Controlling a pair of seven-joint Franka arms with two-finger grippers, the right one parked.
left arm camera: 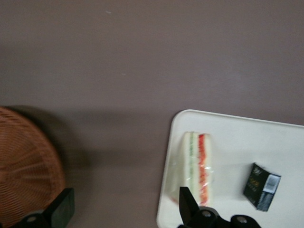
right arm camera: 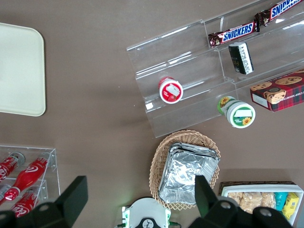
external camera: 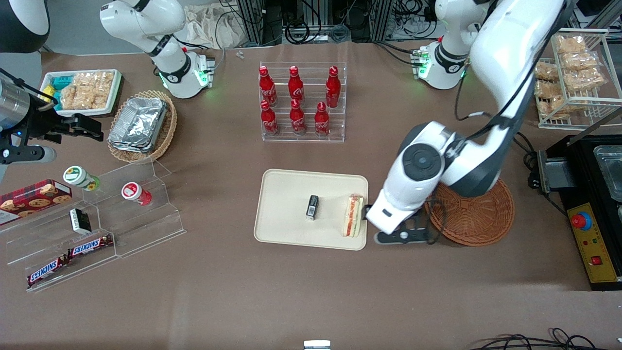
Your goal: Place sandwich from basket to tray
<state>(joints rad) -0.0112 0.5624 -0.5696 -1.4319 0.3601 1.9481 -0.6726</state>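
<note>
Hand (left arm camera: 126,211) spread above table, between sandwich (left arm camera: 195,168) and basket (left arm camera: 26,171).

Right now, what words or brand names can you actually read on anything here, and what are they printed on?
"SNICKERS": two chocolate bars on the clear stand.
Script logo on the red bottles: too small to read.
Small black box on the tray, beside the sandwich: blurred.
Cookie box: no readable words.
The gripper, open, hovers between basket and tray.

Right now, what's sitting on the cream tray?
On the tray lie the sandwich, at the edge nearest the basket, and a small black box beside it. The open gripper hovers between tray and basket, holding nothing. The arm hides part of the basket.
</note>
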